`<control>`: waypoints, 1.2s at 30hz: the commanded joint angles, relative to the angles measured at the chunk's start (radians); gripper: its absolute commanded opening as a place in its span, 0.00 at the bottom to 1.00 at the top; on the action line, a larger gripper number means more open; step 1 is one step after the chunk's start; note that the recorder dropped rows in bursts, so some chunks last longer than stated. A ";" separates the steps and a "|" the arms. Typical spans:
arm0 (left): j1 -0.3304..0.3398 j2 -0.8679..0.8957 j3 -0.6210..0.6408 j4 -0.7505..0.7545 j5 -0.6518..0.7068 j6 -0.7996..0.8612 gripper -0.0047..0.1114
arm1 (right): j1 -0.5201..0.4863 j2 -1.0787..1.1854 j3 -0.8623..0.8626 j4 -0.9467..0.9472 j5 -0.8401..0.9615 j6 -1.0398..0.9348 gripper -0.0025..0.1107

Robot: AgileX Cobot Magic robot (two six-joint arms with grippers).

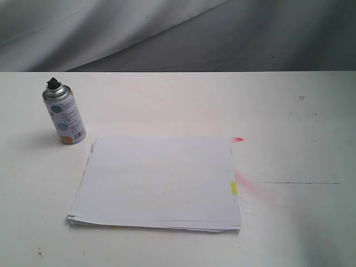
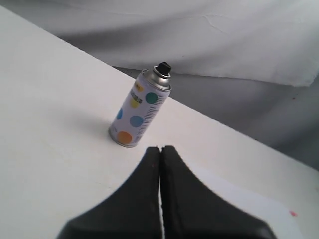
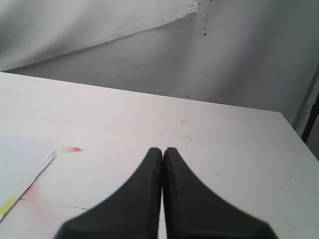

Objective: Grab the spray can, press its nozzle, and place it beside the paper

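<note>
The spray can stands upright on the white table at the far left, silver with teal, blue and orange dots, just off the paper's far left corner. Its black nozzle sits on top. In the left wrist view the spray can and its nozzle stand a short way beyond my left gripper, which is shut and holds nothing. The paper, a white stack with a yellow tab, lies in the middle. My right gripper is shut and empty over bare table; a corner of the paper shows beside it. Neither gripper appears in the exterior view.
Red paint marks and a pink smear stain the table right of the paper. A thin dark line runs further right. A grey cloth backdrop hangs behind the table's far edge.
</note>
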 commanded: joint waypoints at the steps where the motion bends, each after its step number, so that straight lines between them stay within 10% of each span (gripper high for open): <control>1: 0.002 -0.005 0.005 0.141 0.004 0.092 0.04 | -0.009 -0.007 0.003 -0.010 0.001 -0.004 0.02; 9: 0.002 -0.005 0.005 0.111 -0.011 0.354 0.04 | -0.009 -0.007 0.003 -0.010 0.001 -0.004 0.02; 36: 0.002 -0.005 0.005 0.111 0.020 0.352 0.04 | -0.009 -0.007 0.003 -0.010 0.001 -0.004 0.02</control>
